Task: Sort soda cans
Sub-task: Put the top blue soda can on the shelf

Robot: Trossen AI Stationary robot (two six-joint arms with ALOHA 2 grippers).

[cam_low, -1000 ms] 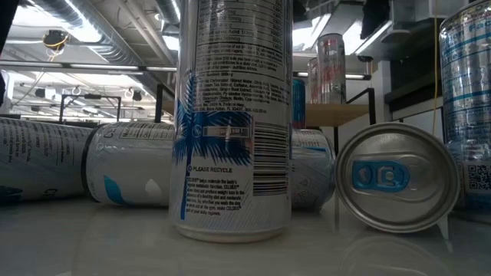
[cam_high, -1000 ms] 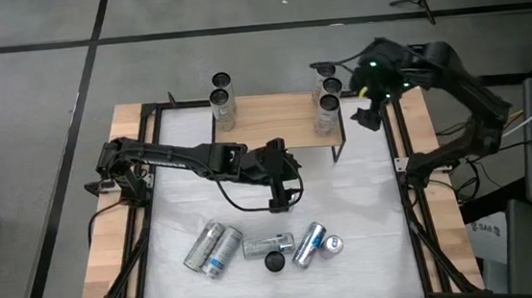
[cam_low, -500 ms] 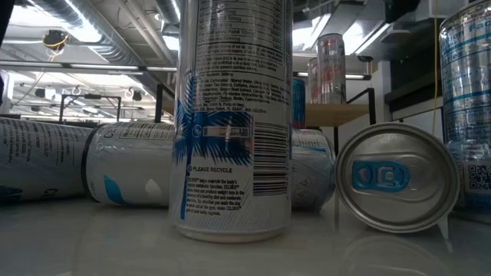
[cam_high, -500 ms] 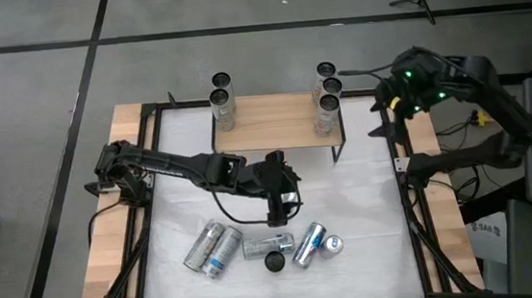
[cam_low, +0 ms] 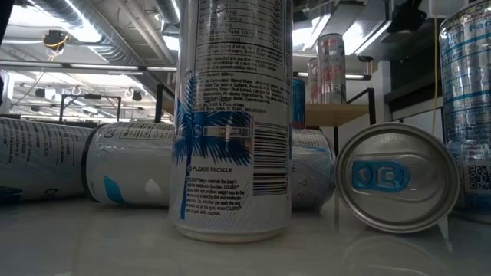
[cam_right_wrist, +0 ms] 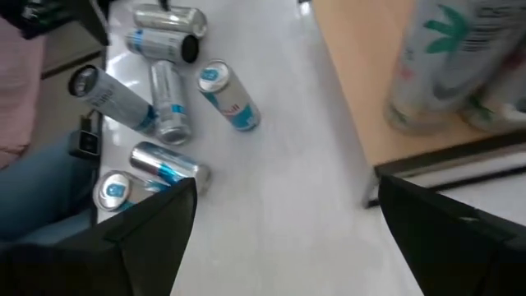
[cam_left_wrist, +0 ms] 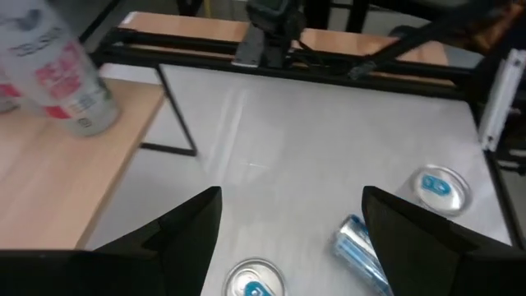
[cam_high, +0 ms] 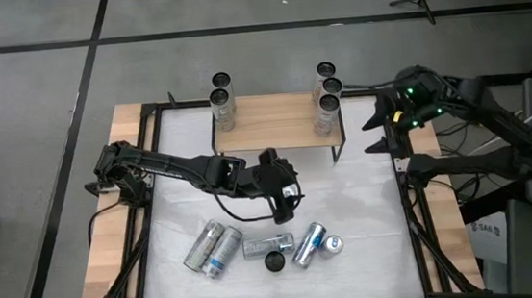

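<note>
Several silver soda cans lie or stand in a cluster (cam_high: 268,246) on the white table top near its front edge; the low view shows one upright can (cam_low: 230,115) close up. More cans stand on a wooden shelf (cam_high: 274,124) at the far side: two at its left end (cam_high: 222,109) and three at its right end (cam_high: 325,115). My left gripper (cam_high: 285,203) hangs open above the table just beyond the cluster, with nothing between its fingers (cam_left_wrist: 292,201). My right gripper (cam_high: 377,137) is open and empty (cam_right_wrist: 288,185) beside the shelf's right end.
A black frame (cam_high: 409,214) and wooden strips border the white top on both sides. The shelf stands on thin black legs (cam_high: 337,152). White surface lies bare between shelf and cluster, except for one upright can. A person's legs (cam_right_wrist: 37,197) show beyond the table's near edge.
My right arm has drawn back from the shelf's right-hand cans toward the table's near edge, and its open gripper has sunk and tipped further down. My left gripper has swung slightly toward the near edge and rolled about its own axis. No can has moved.
</note>
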